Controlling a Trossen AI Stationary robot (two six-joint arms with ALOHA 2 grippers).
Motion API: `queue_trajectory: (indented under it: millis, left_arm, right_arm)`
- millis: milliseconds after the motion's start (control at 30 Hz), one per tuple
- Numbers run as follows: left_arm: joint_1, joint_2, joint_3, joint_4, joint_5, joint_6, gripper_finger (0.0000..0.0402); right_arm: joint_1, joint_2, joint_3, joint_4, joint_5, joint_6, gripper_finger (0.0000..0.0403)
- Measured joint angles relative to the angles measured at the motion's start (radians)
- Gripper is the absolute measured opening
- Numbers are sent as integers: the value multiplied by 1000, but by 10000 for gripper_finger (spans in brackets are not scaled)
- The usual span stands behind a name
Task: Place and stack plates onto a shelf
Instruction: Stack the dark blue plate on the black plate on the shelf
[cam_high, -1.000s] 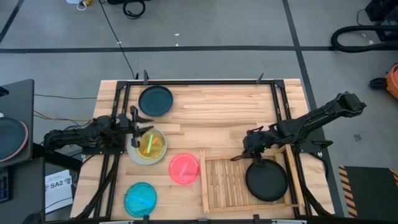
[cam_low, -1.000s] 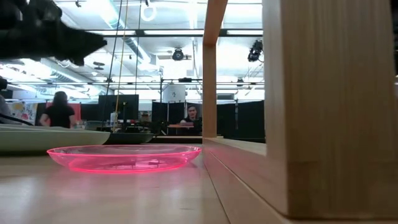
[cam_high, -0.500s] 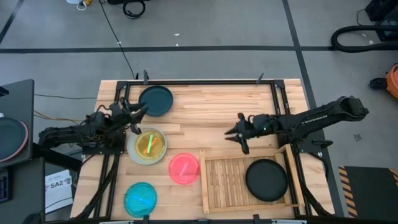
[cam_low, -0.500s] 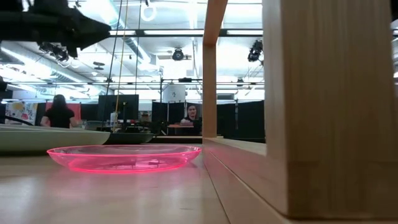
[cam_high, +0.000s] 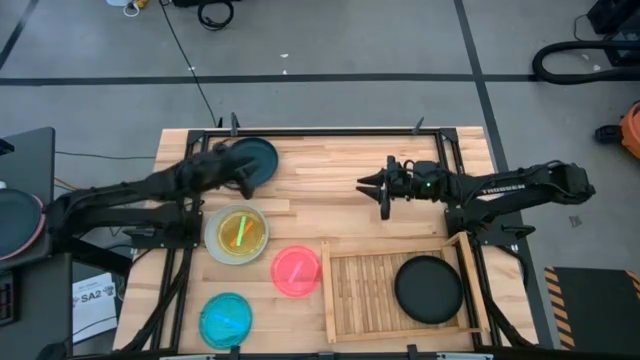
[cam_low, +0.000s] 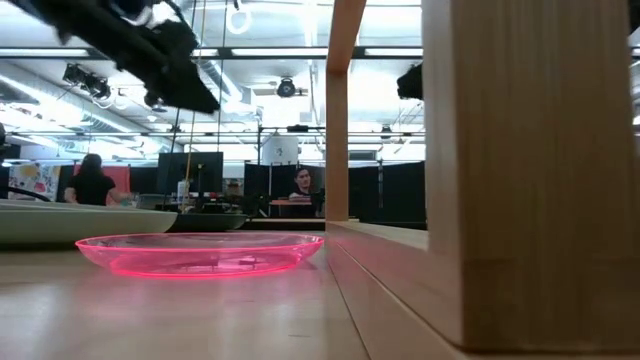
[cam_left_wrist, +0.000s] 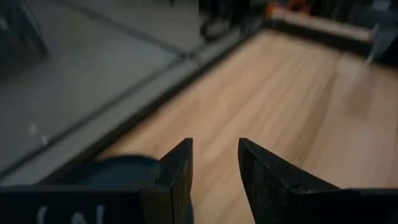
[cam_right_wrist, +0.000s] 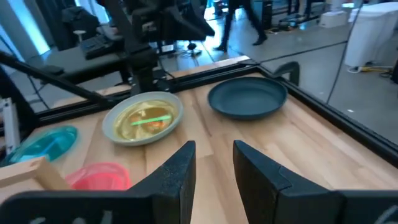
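The shelf (cam_high: 395, 290), a light slatted wooden tray with a raised rim, lay at the near right of the table (cam_high: 330, 175), and a black plate (cam_high: 429, 289) rested flat in its right half while the left half showed bare slats. Just left of the shelf lay the pink plate (cam_high: 296, 270), with the cyan plate (cam_high: 226, 320) nearer the front left corner. The yellow-green plate (cam_high: 241, 231) sat inside a pale whitish plate (cam_high: 214, 246) on the left side. The dark teal plate (cam_high: 255, 160) lay at the far left of the table. The left gripper (cam_high: 243, 168) hovered over the edge of that teal plate, its fingers (cam_left_wrist: 177, 168) slightly spread and holding nothing. The right gripper (cam_high: 377, 188) hung above bare table at the middle, well apart from every plate, its fingers (cam_right_wrist: 180, 171) likewise parted and empty.
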Motion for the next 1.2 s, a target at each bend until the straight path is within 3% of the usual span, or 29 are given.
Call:
queue_trajectory:
  millis: [200, 500, 1200]
  left_arm:
    - [102, 227, 97, -121, 151, -1, 135]
    - [180, 458, 124, -139, 240, 1, 135]
    - [180, 609, 124, -141, 243, 2, 135]
  right_arm:
    - [-26, 0, 0, 0, 0, 0, 113]
    - [-29, 0, 0, 0, -1, 0, 113]
    - [-29, 0, 0, -2, -3, 0, 113]
